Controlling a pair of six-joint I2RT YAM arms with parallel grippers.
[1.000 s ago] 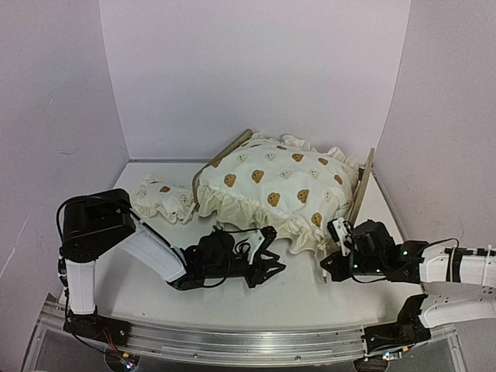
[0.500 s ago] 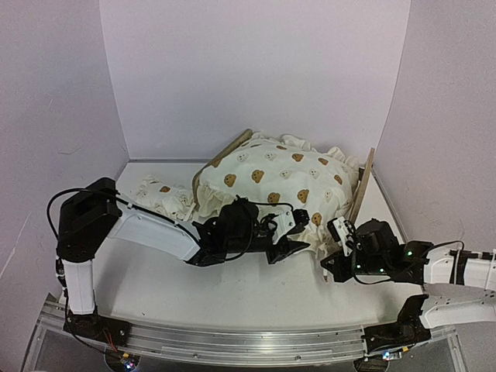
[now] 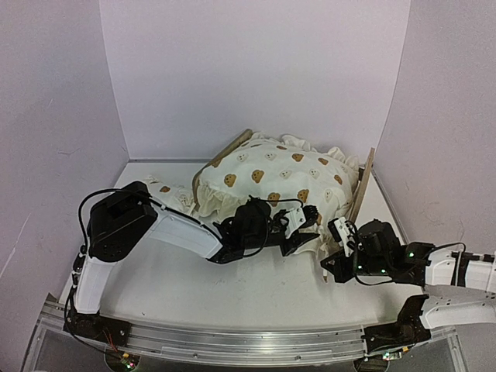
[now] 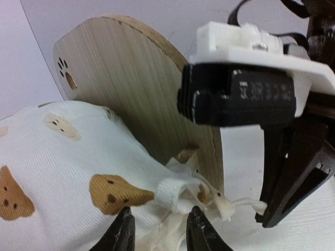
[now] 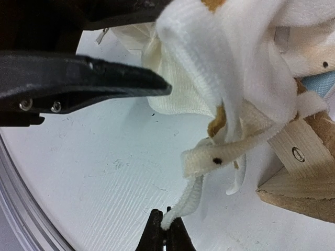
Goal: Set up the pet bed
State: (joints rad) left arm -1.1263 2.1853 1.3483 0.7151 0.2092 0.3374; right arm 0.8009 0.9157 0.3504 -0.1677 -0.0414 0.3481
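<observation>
White desk (image 3: 194, 287) carries the pet bed (image 3: 363, 182), mostly under the cushion (image 3: 271, 174). At the cushion's corner the left gripper (image 4: 162, 230) jaws stand apart; the right gripper (image 5: 165, 232) jaws pinch a cushion tie (image 5: 188, 201). The frame seems light and stiff: hold its wooden headboard (image 4: 131, 78).

Lab cell, bare white backdrop (image 3: 256, 77)

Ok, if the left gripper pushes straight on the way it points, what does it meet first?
Most likely the cushion's white tie loop, just ahead of the left gripper; the wooden headboard stands behind it. Depth is hard to judge.
</observation>
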